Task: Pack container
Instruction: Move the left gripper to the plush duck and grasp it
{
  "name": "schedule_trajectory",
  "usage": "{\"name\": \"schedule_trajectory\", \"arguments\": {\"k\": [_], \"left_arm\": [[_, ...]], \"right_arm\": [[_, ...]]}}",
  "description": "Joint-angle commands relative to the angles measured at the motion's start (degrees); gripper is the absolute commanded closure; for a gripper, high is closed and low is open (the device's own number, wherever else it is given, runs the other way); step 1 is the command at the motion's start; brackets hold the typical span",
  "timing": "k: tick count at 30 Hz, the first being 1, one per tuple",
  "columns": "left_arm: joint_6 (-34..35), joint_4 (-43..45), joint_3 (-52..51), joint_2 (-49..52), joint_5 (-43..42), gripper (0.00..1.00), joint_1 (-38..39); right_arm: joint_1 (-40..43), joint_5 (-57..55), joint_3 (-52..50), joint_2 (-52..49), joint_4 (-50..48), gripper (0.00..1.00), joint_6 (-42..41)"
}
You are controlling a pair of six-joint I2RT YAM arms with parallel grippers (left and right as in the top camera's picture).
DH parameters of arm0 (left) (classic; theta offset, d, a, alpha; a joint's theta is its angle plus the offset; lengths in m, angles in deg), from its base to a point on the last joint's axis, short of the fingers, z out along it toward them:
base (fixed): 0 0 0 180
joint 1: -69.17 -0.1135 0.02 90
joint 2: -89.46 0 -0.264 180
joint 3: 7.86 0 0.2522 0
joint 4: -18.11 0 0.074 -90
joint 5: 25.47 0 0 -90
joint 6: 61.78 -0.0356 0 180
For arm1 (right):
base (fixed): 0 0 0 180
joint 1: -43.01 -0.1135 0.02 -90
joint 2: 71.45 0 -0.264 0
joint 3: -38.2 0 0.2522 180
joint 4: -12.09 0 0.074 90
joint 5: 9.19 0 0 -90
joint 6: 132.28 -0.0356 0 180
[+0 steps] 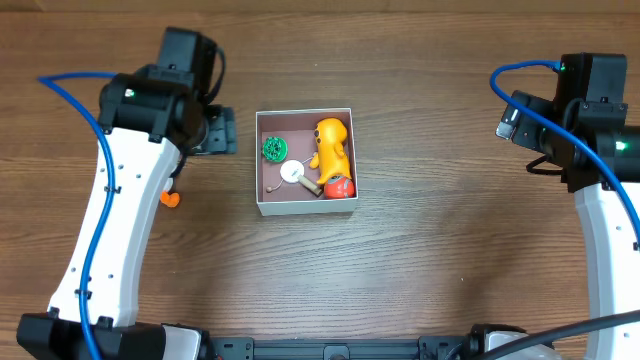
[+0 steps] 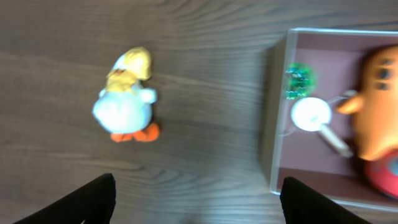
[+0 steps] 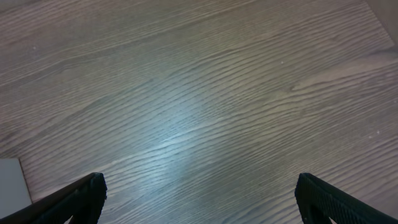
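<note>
The container [image 1: 259, 175] is a square white-walled box with a pink-brown inside, at the table's centre. It holds an orange toy [image 1: 332, 145], a green toy [image 1: 273, 149], a white disc [image 1: 294, 171] and a red piece [image 1: 340, 186]. My left gripper [image 1: 215, 132] is just left of the box. In the left wrist view it is open and empty [image 2: 198, 199], above bare wood between a white and yellow duck toy [image 2: 127, 96] and the container's wall [image 2: 273, 124]. My right gripper [image 1: 518, 118] is far right, open and empty [image 3: 199, 196] over bare table.
In the overhead view my left arm covers most of the duck; only its orange feet [image 1: 170, 198] show. The wooden table [image 1: 420, 260] runs all round the box. A pale corner [image 3: 11, 183] shows at the left edge of the right wrist view.
</note>
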Motion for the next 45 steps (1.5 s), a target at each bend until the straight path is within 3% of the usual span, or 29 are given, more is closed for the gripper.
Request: {"name": "schedule_trajectory", "arguments": {"k": [1,7,13,21,34,40,43,45], "left_arm": [[-1.7,4.5,-8.2,-0.5,-1.2,0.14,-6.2],[-6.8,15.2,-18.6,-0.5,-8.0,0.14,-16.7],[-11.3,22.6,-25.7,-0.4,-14.0,0.00,-25.6],[-13.1,37.5,-35.3,1.5,-14.8,0.00,-26.3],[-13.0,40.5,-35.3,10.0,-14.1,0.00,-26.3],[-12.4,39.7,-34.4,10.1,-16.7,0.28,-26.3],[-11.4,36.9,-31.7,9.3,-16.7,0.38,-26.3],[-10.6,33.7,-28.4,8.4,-16.7,0.50,-26.3]], "right_arm": [[0.2,-0.2,0.3,0.2,-0.2,0.00,-0.2],[0.2,-0.2,0.3,0.2,-0.2,0.00,-0.2],[0.2,-0.2,0.3,0.2,-0.2,0.00,-0.2],[0.2,-0.2,0.3,0.2,-0.2,0.00,-0.2],[0.2,-0.2,0.3,0.2,-0.2,0.00,-0.2],[0.2,-0.2,0.3,0.2,-0.2,0.00,-0.2],[0.2,-0.2,0.3,0.2,-0.2,0.00,-0.2],[0.2,-0.2,0.3,0.2,-0.2,0.00,-0.2]]}}
